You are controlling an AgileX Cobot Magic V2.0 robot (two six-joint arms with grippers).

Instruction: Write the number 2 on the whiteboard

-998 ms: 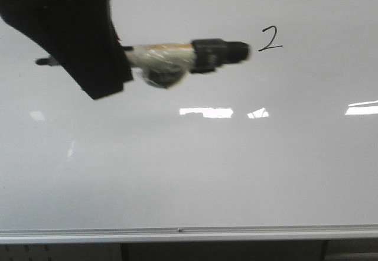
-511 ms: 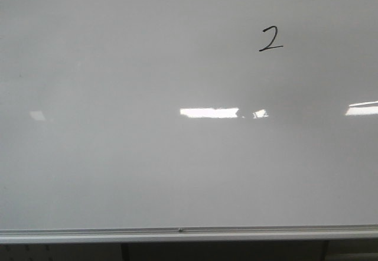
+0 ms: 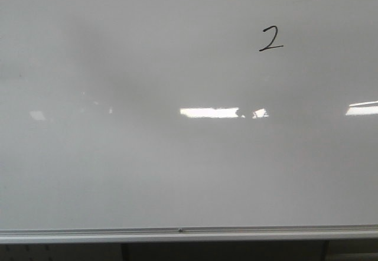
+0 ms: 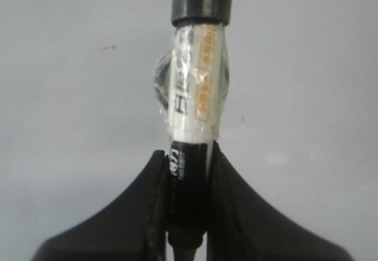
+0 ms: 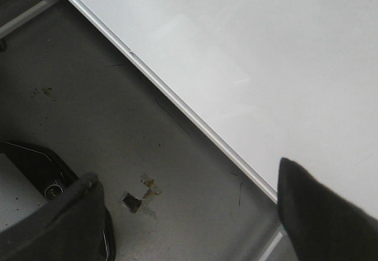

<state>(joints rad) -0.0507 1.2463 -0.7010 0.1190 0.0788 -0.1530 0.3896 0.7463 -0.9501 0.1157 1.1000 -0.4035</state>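
A small thin black number 2 (image 3: pixel 270 39) is drawn on the upper right of the large glossy whiteboard (image 3: pixel 147 172), which has a silver rail (image 3: pixel 189 235) along its lower edge. No gripper shows in the front view. In the left wrist view my left gripper (image 4: pixel 188 160) is shut on a marker (image 4: pixel 196 90) with a white taped body and black cap end, held in front of the board. In the right wrist view my right gripper (image 5: pixel 189 196) is open and empty, over the floor beside the board's edge (image 5: pixel 177 104).
Bright rectangular light glares (image 3: pixel 209 112) lie across the board's middle. In the right wrist view, the grey floor (image 5: pixel 106 113) has scuffs and a small dark scrap (image 5: pixel 132 201). A dark base (image 5: pixel 41 172) sits by the left finger.
The left arm with the marker, seen beside the 2 a second ago, has pulled away up and to the left, out of the front view. The 2 stays unchanged.
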